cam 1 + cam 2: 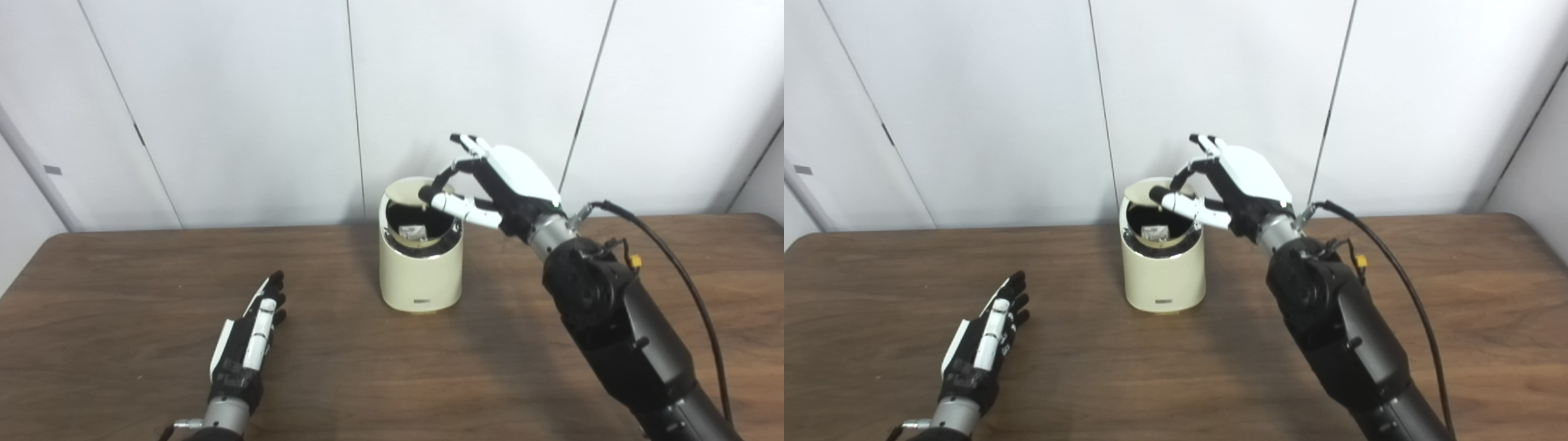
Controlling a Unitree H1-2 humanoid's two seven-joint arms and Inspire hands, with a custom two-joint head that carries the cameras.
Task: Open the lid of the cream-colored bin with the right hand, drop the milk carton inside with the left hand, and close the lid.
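Cream-colored bin point(421, 269) is seen upright on the wooden table point(122, 294), slightly past centre. Lid point(407, 190) is tipped up toward 12 o'clock, opening exposed. Milk carton point(413, 232) is visible inside, partly hidden by the rim. Right hand point(496, 184) is held above the bin's 3 o'clock side, fingers spread, thumb point(450, 203) laid across the opening near the lid edge; actual contact with the lid cannot be confirmed. Left hand point(248, 343) is laid near the table at the bin's 8 o'clock, well apart, fingers extended together toward 12 o'clock, nothing held. A black cable point(686, 275) is looped off the right forearm.
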